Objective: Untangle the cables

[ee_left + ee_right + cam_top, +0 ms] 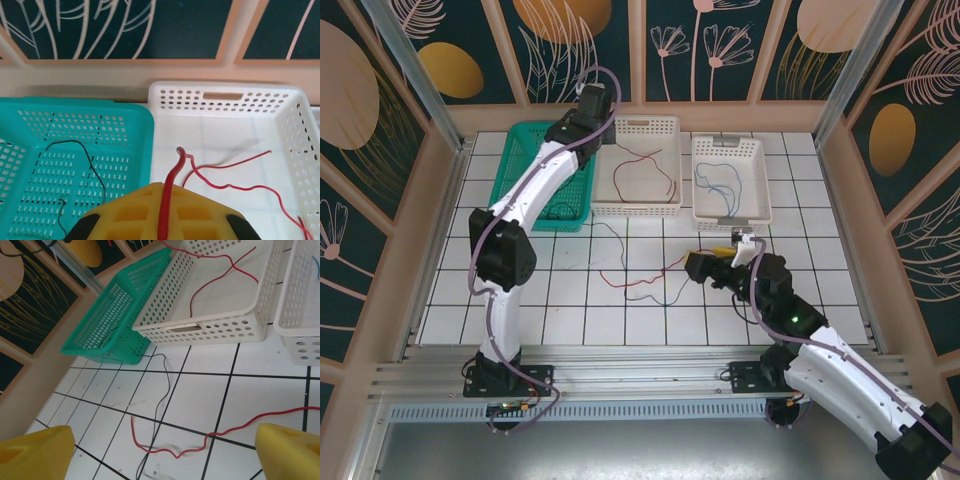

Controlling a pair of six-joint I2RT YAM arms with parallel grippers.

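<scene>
Looking down: left gripper far, over the seam between green basket and middle white basket; right gripper near, beside loose cables on the table.
Left wrist: left gripper clenched on red cable trailing into middle white basket; black cable lies in green basket.
Right wrist: right gripper released, fingers wide above the loose cables, one red, one black.
</scene>
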